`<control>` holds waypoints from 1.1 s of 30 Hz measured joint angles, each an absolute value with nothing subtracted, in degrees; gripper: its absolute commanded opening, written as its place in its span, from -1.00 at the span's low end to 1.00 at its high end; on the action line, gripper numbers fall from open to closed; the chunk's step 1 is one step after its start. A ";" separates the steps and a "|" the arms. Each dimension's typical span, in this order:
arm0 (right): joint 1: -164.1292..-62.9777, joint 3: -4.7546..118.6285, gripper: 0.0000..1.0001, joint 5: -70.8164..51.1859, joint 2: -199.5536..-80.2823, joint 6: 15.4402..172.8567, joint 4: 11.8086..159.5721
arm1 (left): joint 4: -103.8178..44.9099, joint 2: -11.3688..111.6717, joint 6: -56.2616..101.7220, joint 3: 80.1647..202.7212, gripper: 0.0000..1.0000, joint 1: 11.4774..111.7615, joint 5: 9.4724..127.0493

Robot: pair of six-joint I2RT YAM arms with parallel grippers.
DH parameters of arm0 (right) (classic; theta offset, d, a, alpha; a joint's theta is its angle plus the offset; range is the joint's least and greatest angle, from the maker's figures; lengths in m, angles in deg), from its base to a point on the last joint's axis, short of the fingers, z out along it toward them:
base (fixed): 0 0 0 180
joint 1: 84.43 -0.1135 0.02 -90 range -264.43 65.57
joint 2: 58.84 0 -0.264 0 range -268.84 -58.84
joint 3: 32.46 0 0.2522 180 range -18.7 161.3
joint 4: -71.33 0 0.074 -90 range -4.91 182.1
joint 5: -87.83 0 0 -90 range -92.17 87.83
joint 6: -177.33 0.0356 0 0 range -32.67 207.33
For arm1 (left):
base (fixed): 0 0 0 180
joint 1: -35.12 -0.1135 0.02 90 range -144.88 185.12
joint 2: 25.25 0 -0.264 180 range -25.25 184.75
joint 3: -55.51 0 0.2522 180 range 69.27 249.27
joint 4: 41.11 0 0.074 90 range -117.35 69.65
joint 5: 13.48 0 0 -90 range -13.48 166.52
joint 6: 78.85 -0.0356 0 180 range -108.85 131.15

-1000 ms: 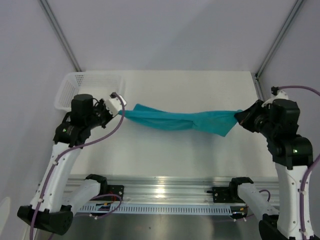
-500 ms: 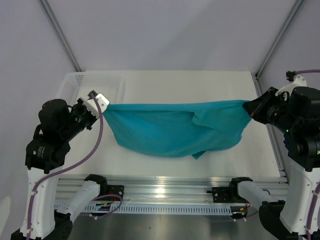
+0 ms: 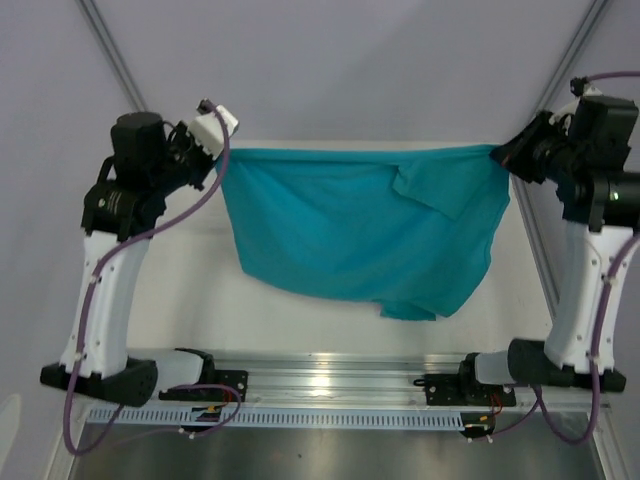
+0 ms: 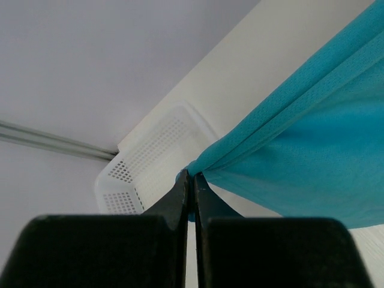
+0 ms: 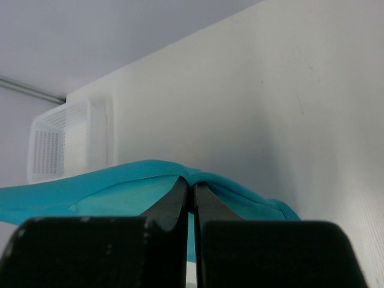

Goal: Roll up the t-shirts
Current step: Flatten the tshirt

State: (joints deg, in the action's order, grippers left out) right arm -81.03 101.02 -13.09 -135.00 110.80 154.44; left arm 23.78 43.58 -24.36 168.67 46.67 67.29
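The teal t-shirt [image 3: 350, 225] hangs spread out in the air between my two grippers, its top edge pulled taut and its lower edge drooping over the table. My left gripper [image 3: 215, 152] is shut on its upper left corner; the cloth [image 4: 300, 138] runs from the closed tips [image 4: 191, 177] to the right. My right gripper [image 3: 497, 152] is shut on the upper right corner; the cloth [image 5: 108, 192] drapes over the closed tips [image 5: 191, 183]. A folded flap hangs near the top right. The neck label is hidden.
A white mesh basket [image 4: 144, 165] stands at the table's far left corner, also in the right wrist view [image 5: 60, 141]; in the top view my left arm and the shirt hide it. The white table [image 3: 190, 300] lies below the shirt. Frame posts rise at both back corners.
Both grippers have risen and moved back, lifting the shirt off the table. It went from a stretched bunched strip to a sheet hanging open in the air.
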 measured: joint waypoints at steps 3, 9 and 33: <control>-78.60 107.43 -1.00 -16.00 -145.27 111.65 150.11 | 22.52 53.29 -22.61 176.21 -0.99 46.67 67.31; -76.92 125.96 -1.00 -22.45 -168.53 118.21 136.10 | 19.43 74.10 -19.74 200.05 -0.99 46.63 70.48; -73.36 79.28 -1.00 -32.74 -164.13 119.23 111.44 | -2.38 75.08 -25.14 164.03 -0.99 46.61 73.65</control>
State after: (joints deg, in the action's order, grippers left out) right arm -73.36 79.28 -32.74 -164.13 119.23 111.44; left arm -2.38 75.08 -25.14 164.03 46.61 73.65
